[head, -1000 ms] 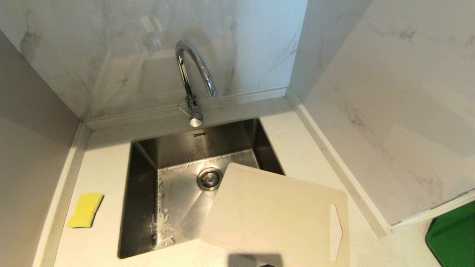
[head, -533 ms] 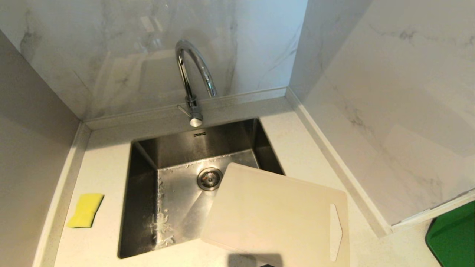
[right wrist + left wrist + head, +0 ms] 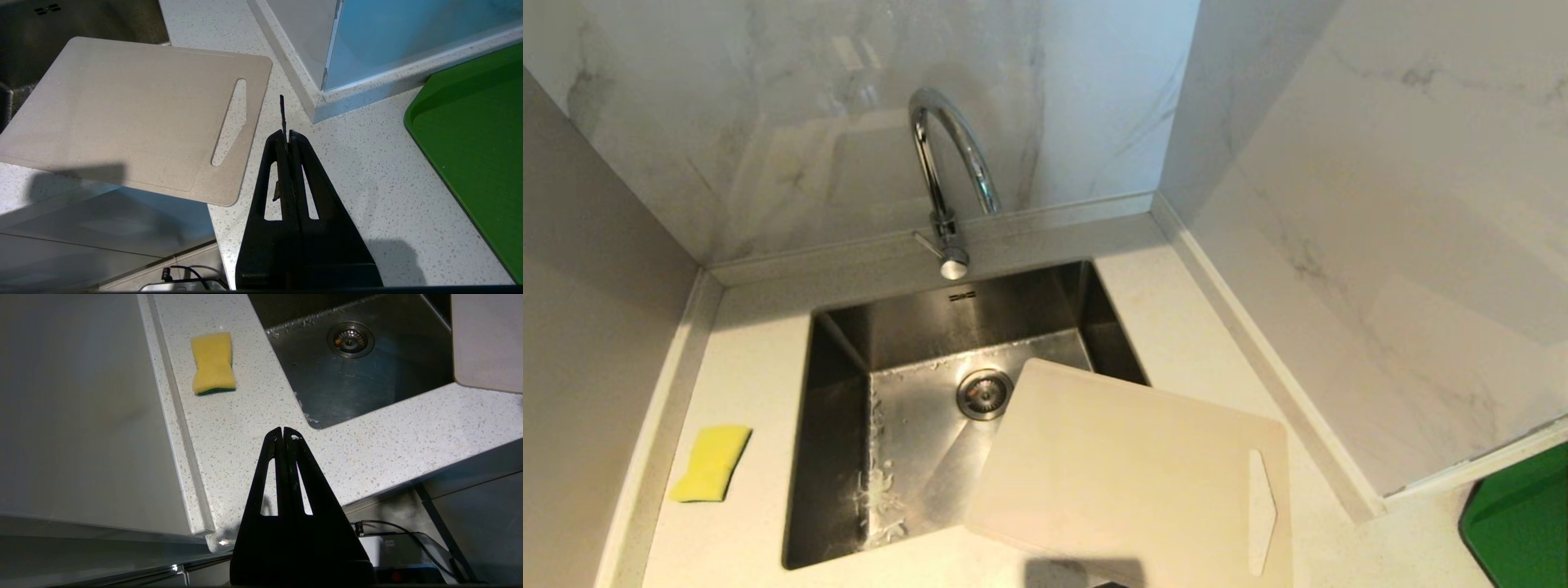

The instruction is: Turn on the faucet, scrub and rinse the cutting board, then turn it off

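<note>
Your left gripper (image 3: 283, 435) has its 2 fingers pressed flat together on nothing, sitting low in the centre of the left wrist view over the speckled countertop (image 3: 245, 428), short of the sink's near corner. Your right gripper (image 3: 288, 136) is clenched the same way and empty, low in the centre of its own view, just beside the slotted end of the cutting board (image 3: 135, 110). Neither arm shows in the head view.

Nothing has changed across the last second: the head view is the same in all 3 pictures, so you are at rest, and the job looks done.

The cutting board (image 3: 1127, 474) lies in the lower right of the head view, its handle slot toward the right edge and its far corner overhanging the steel sink (image 3: 841, 457) near the drain (image 3: 984, 394). The chrome faucet (image 3: 947, 171) arches at top centre, its small lever (image 3: 927, 242) at the base, with no water running. The yellow sponge (image 3: 711, 462) rests on the counter at the lower left, well apart from the board. A green mat (image 3: 1519, 514) shows at the lower right corner.

You likely need only stay still.
</note>
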### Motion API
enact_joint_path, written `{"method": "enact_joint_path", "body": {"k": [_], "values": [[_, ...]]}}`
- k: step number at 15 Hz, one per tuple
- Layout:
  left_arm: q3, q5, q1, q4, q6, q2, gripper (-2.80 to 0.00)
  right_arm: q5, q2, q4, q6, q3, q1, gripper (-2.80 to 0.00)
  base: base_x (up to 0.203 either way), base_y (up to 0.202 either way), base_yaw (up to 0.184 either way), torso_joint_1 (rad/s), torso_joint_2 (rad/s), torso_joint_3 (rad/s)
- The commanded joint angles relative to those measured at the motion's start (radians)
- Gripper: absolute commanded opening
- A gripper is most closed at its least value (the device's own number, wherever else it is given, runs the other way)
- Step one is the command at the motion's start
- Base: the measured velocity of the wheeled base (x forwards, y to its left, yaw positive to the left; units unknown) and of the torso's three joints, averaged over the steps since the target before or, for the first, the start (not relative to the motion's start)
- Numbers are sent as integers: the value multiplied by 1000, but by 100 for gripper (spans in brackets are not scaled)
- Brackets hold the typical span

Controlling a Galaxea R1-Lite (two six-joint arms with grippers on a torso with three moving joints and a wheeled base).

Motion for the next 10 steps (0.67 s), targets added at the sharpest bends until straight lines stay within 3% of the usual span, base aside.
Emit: {"method": "enact_joint_path", "body": {"k": [1, 10], "values": [[0, 0, 0, 0, 0, 2, -280, 0, -2, 0, 0, 0, -1, -280, 0, 0, 0, 0, 0, 0], [0, 0, 0, 1, 0, 2, -280, 0, -2, -2, -3, 0, 0, -280, 0, 0, 0, 0, 0, 0]]}}
